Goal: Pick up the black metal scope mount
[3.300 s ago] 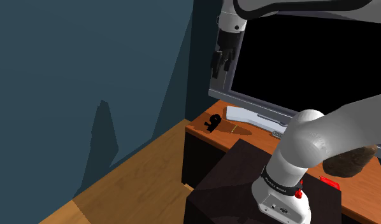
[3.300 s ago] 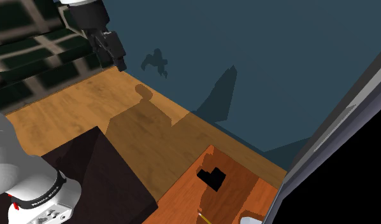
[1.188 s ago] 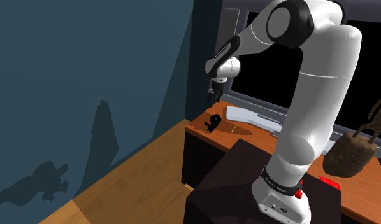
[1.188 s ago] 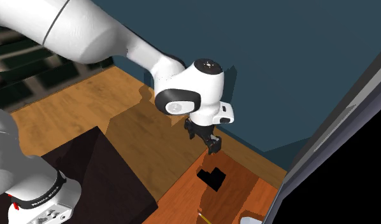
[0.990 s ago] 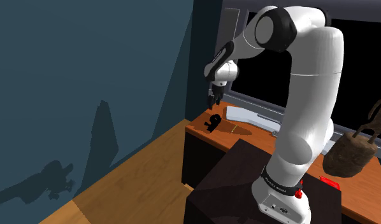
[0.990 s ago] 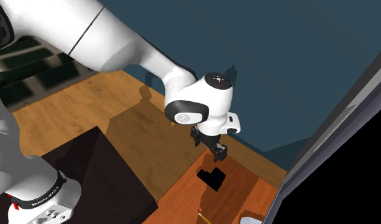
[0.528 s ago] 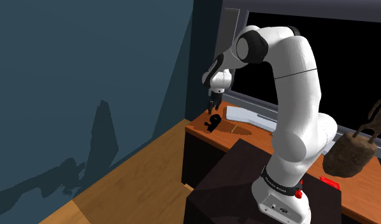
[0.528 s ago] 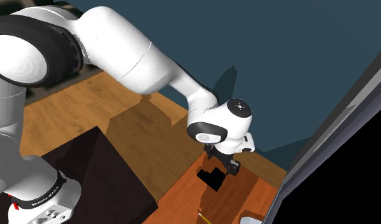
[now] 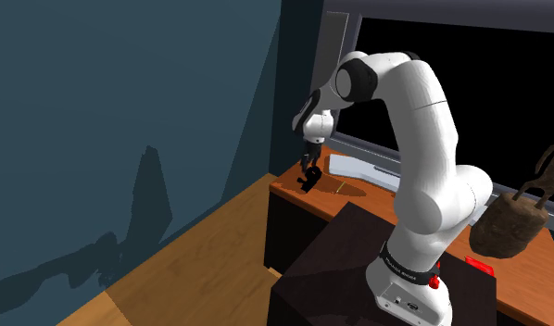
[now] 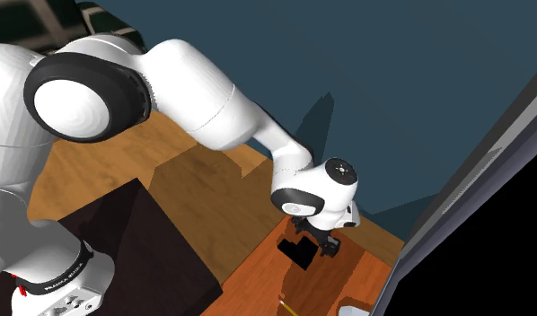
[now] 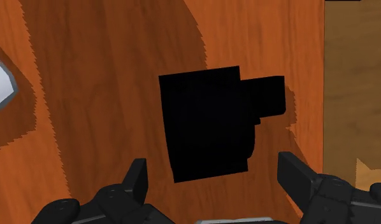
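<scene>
Black scope mount (image 11: 208, 124), tool (image 11: 213, 165) splayed over it

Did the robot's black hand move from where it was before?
Yes. In the shoulder view the gripper has come down from high beside the monitor frame to just above the black scope mount on the desk.

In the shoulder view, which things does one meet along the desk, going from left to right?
black scope mount → white flat object → brown lumpy object
</scene>
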Controlling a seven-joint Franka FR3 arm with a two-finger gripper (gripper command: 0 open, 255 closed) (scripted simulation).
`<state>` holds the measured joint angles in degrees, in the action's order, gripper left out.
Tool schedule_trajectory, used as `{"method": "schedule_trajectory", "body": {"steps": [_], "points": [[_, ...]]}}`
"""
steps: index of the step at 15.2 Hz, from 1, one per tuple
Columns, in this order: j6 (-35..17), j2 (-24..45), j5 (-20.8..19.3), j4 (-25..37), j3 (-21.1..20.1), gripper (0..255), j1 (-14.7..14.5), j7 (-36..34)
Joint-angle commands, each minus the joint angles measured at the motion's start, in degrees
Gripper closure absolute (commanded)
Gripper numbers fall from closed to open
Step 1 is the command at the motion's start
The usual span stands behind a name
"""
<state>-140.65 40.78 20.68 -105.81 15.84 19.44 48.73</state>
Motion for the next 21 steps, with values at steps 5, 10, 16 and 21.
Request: {"method": "schedule_trajectory", "body": {"steps": [5, 10, 16, 21], "points": [[-1.11, 1.87, 0.58, 0.76, -0.58, 255, 0.52, 0.45], [-1.11, 1.91, 0.58, 0.80, -0.58, 255, 0.55, 0.48], [0.29, -0.16, -0.09, 0.13, 0.10, 255, 0.03, -0.01], [2.55, -3.26, -1.19, -0.69, 1.12, 255, -0.72, -0.76]]}}
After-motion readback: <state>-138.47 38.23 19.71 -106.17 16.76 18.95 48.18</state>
